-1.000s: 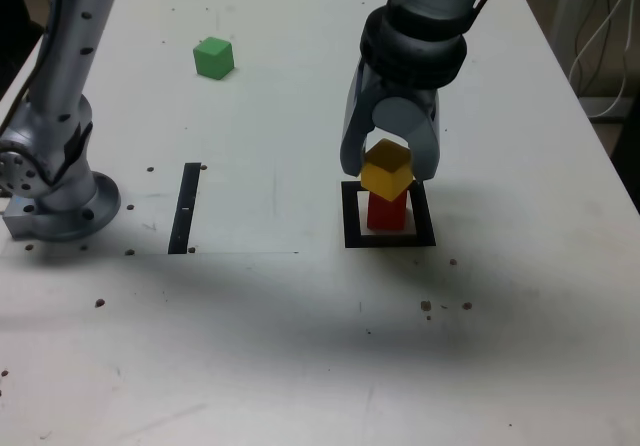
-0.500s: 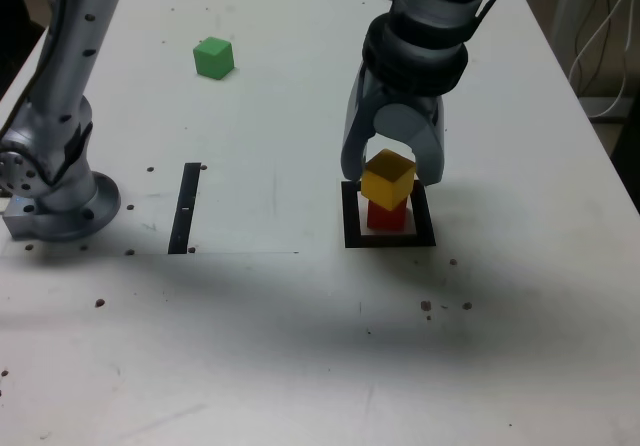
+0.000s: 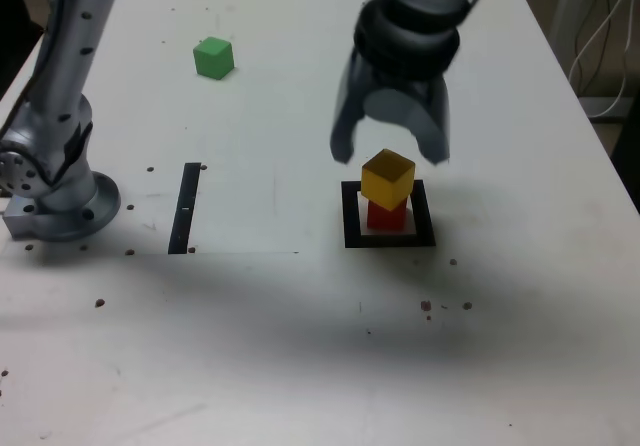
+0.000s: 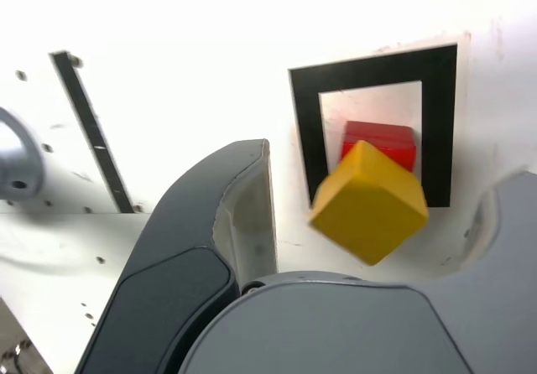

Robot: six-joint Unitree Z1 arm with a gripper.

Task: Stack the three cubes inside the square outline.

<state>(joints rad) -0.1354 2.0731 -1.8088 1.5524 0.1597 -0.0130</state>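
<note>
The yellow cube [image 3: 387, 177] rests on top of the red cube [image 3: 387, 215], turned a little askew, inside the square outline [image 3: 350, 216]. My gripper [image 3: 390, 154] hangs open just above and behind the stack, its fingers clear of both cubes. The wrist view looks down on the yellow cube [image 4: 369, 203] over the red cube [image 4: 379, 140] within the square outline [image 4: 306, 131], with the grey fingers [image 4: 210, 248] spread to either side. The green cube [image 3: 213, 57] sits alone far back toward the exterior view's left.
A narrow black strip [image 3: 186, 207] lies on the white table [image 3: 300, 326] left of the outline in the exterior view. The arm's grey base [image 3: 55, 191] stands at the exterior view's left edge. Small dark specks dot the table.
The gripper let go of the yellow cube, which now rests on the red cube, and rose away from the stack with its fingers spread.
</note>
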